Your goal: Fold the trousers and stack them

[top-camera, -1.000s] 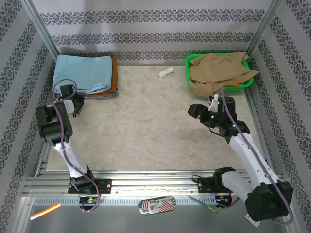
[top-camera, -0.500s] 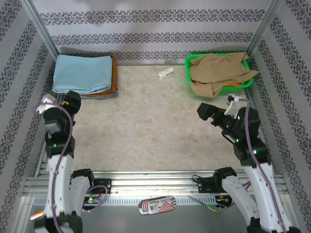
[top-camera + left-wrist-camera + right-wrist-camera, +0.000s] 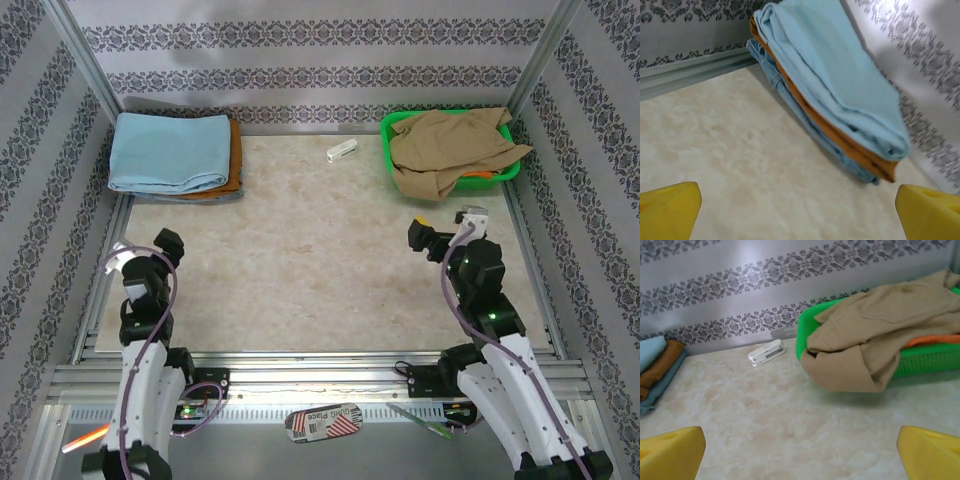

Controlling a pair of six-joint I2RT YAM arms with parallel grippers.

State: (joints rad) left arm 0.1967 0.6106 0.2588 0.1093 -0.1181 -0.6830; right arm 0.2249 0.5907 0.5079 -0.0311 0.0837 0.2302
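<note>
The pale sky-blue trousers (image 3: 168,150) lie folded at the far left corner, topping a stack over a rust-orange garment (image 3: 234,160) and a denim layer. The left wrist view shows that stack side-on, trousers (image 3: 840,85) uppermost. My left gripper (image 3: 160,250) hangs well short of the stack, near the table's left edge; it is open and empty, its yellow fingertips (image 3: 667,207) wide apart. My right gripper (image 3: 420,238) is open too, hovering over bare table in front of the basket, with nothing between its fingers (image 3: 670,452).
A green basket (image 3: 388,125) at the far right holds a tan khaki garment (image 3: 450,145) that droops over its front rim (image 3: 845,372). A white stapler (image 3: 342,151) lies by the back wall. Patterned walls close in three sides.
The left arm has drawn back toward the near edge. The left gripper has moved away from the stack and the right gripper has risen a little; the cloth has not moved.
</note>
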